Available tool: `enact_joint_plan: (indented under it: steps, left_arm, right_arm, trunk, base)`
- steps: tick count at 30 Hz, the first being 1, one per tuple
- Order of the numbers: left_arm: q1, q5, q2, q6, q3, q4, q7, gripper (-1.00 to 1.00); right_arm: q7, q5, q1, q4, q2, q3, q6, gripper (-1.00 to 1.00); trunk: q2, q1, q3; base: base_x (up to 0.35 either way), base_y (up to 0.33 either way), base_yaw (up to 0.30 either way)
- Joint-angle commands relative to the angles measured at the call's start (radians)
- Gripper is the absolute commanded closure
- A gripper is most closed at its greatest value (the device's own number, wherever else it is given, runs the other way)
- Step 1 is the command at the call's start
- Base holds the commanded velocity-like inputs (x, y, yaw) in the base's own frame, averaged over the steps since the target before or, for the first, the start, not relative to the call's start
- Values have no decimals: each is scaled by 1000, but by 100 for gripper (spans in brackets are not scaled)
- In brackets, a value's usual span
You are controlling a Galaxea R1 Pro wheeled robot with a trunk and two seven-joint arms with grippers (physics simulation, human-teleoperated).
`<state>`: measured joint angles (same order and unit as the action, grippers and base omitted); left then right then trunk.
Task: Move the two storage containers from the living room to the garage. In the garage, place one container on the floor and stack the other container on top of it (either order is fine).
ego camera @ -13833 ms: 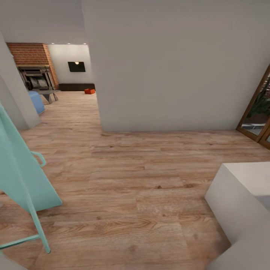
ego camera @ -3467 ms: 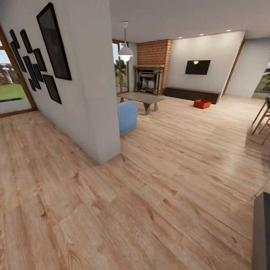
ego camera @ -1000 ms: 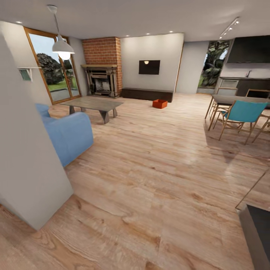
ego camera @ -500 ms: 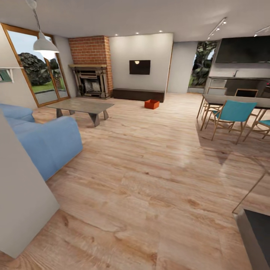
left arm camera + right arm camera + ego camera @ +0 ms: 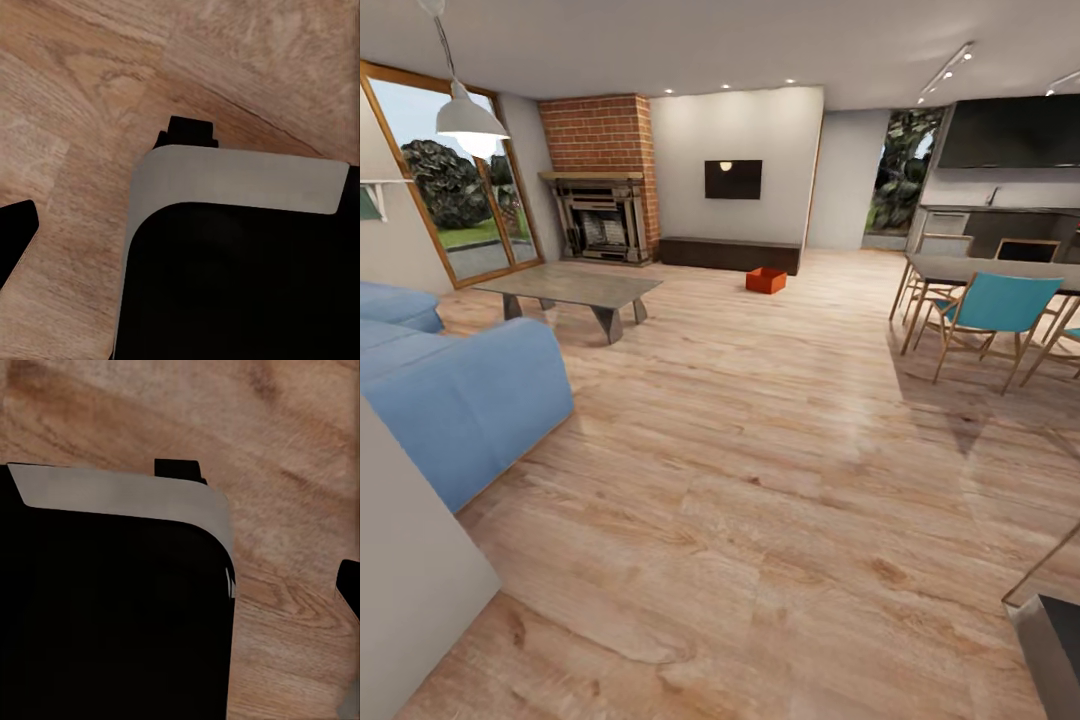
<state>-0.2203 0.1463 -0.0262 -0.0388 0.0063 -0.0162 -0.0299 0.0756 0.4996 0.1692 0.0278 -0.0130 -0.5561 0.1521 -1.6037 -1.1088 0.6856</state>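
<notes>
Container: I see one orange-red open-top plastic bin (image 5: 766, 281) on light wood-plank floor (image 5: 780, 470), near low dark cabinet (image 5: 732, 254).
Contents: too distant to tell.
Claws: I cannot tell their state.

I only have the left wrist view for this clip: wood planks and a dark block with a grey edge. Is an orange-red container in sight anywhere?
Observer: Yes. The head view shows an orange-red open-top plastic bin far across the light wood-plank floor; it is one bin, not two.
Reviewer: What is it near?
Observer: It sits just in front of the long low dark cabinet below the black wall TV.
Reviewer: What flanks the way there?
Observer: The blue upholstered sofa stands to the left, and the teal wooden-legged chair to the right.
</notes>
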Motion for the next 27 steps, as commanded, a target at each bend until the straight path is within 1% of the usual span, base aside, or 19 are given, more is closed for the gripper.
enact_joint_plan:
  steps: [1,27]
  left_arm:
    - [-1,7,0,-3,0,1,-1,-100]
    - [-1,7,0,-4,0,2,-1,-100]
  right_arm:
    - [1,8,1,3,-1,-8,5,-100]
    - [1,6,1,3,2,-12,7,-100]
  trunk:
    - [0,0,1]
    - [0,0,1]
  base:
    - [322,0,0]
    - [322,0,0]
